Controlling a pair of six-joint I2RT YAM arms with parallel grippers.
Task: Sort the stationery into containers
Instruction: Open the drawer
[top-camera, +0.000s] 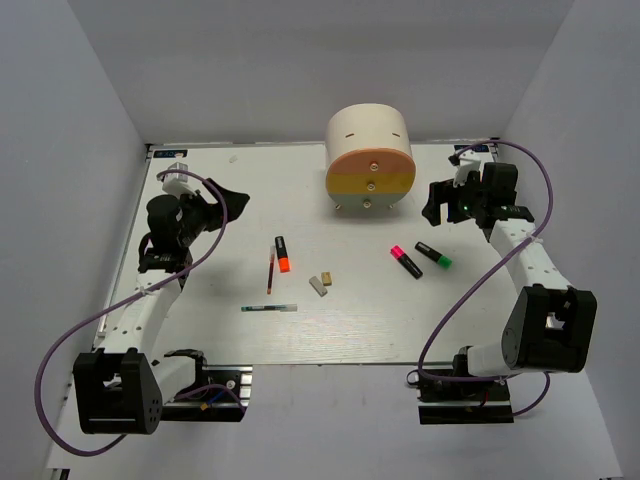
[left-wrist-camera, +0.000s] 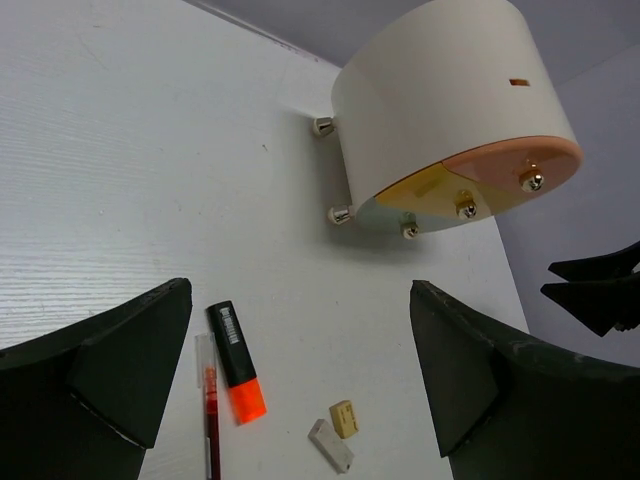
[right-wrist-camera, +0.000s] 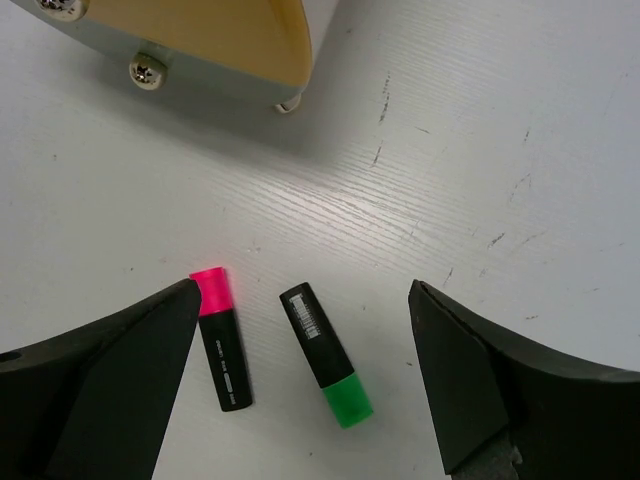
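The cream half-cylinder organizer (top-camera: 368, 133) stands at the back middle, with an orange drawer (top-camera: 371, 163) above a yellow drawer (top-camera: 370, 185), both shut. On the table lie an orange-capped highlighter (top-camera: 283, 254), a thin red pen (top-camera: 270, 272), a green-white pen (top-camera: 269, 308), a white eraser (top-camera: 318, 285), a tan eraser (top-camera: 327, 279), a pink-capped highlighter (top-camera: 405, 261) and a green-capped highlighter (top-camera: 433, 256). My left gripper (top-camera: 228, 205) is open and empty, held above the table left of the organizer. My right gripper (top-camera: 430, 203) is open and empty, right of the organizer above the pink highlighter (right-wrist-camera: 220, 340) and the green highlighter (right-wrist-camera: 325, 353).
The left wrist view shows the orange highlighter (left-wrist-camera: 236, 362), red pen (left-wrist-camera: 211, 420) and both erasers (left-wrist-camera: 344, 418) between its fingers, with the organizer (left-wrist-camera: 450, 100) beyond. The organizer rests on small metal feet (right-wrist-camera: 147, 72). Grey walls enclose the white table (top-camera: 200, 290) on three sides.
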